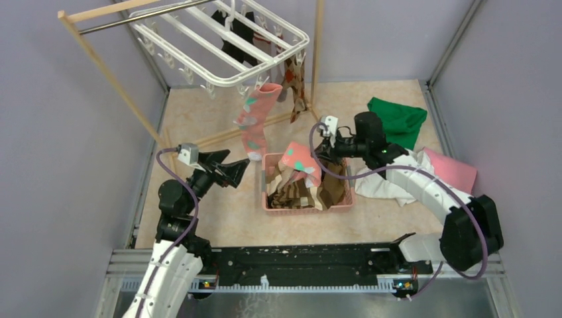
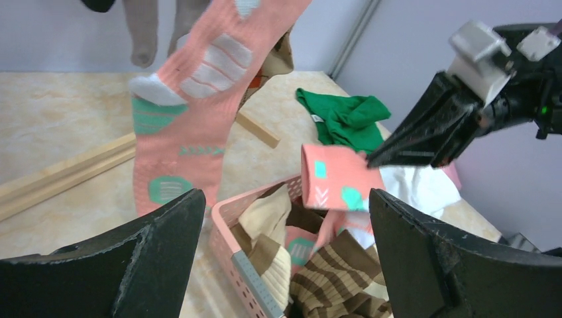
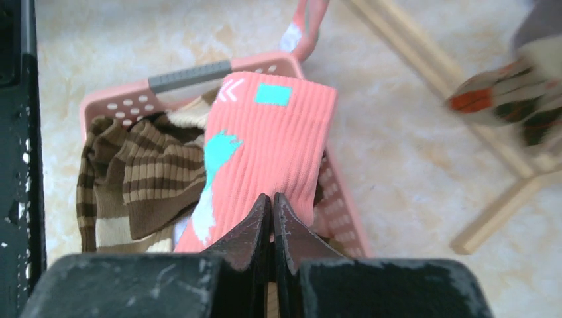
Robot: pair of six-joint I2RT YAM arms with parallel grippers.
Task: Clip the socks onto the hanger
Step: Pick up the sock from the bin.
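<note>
White grid hanger (image 1: pixel 225 46), above the tabletop's (image 1: pixel 219 218) far-left corner, carries a clipped pink sock (image 1: pixel 255 119), black sock (image 1: pixel 242 53) and argyle sock (image 1: pixel 296 89). A second pink sock (image 1: pixel 299 162) is held above striped socks (image 1: pixel 298 192) in the central basket (image 1: pixel 308 209).

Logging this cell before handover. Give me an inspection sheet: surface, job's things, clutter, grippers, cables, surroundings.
Surface: beige speckled tabletop.
Job's things: white hanger on wooden rack, hanging pink sock and others clipped; pink basket holds striped socks.
Clutter: green cloth, white cloth, pink cloth at right.
Grippers: left gripper open, empty; right gripper shut on second pink sock above the basket.
Cables: purple cables loop along both arms.
Surroundings: grey walls.
</note>
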